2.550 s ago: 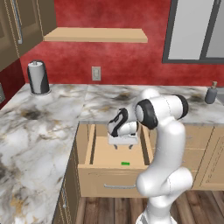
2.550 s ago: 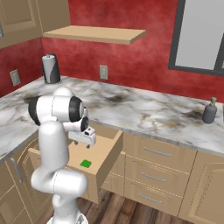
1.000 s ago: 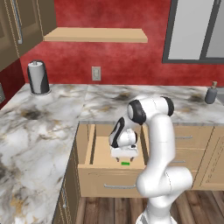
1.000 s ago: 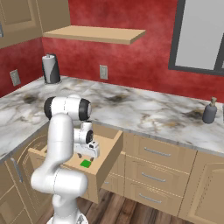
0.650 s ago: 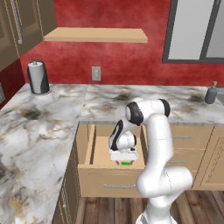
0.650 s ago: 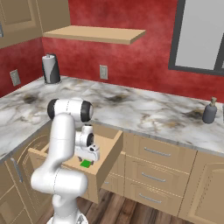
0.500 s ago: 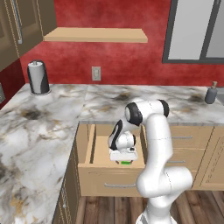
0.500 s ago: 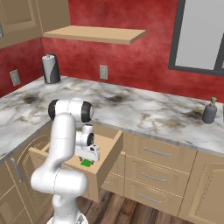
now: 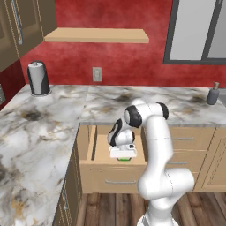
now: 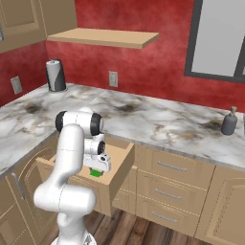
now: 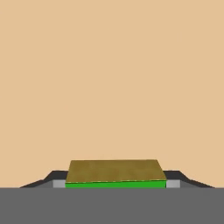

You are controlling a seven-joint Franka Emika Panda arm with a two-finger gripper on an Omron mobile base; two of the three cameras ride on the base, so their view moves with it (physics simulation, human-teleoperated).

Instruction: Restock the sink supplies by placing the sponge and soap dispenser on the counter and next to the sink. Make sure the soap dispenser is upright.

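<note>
The green sponge (image 9: pixel 125 159) (image 10: pixel 96 173) lies on the floor of an open wooden drawer (image 9: pixel 102 148) below the marble counter (image 9: pixel 132 102). My gripper (image 9: pixel 124 155) (image 10: pixel 97 169) is down in that drawer, right on top of it. In the hand view the sponge (image 11: pixel 116 173) sits between my gripper (image 11: pixel 116 184) tips, its yellow-brown face showing, and both pads lie flush against its ends. The dark grey soap dispenser (image 9: pixel 213 93) (image 10: pixel 228 122) stands upright on the counter (image 10: pixel 143 119) far to the right. The sink is out of view.
A silver-grey canister (image 9: pixel 39 78) (image 10: pixel 56 75) stands at the back left of the counter. A wooden wall shelf (image 9: pixel 97 35) (image 10: pixel 103 37) hangs above. The drawer's walls (image 10: pixel 120 166) close in around the hand. Shut drawers lie to the right.
The hand has gone down from above the drawer onto the sponge. Over the last half second it has barely moved.
</note>
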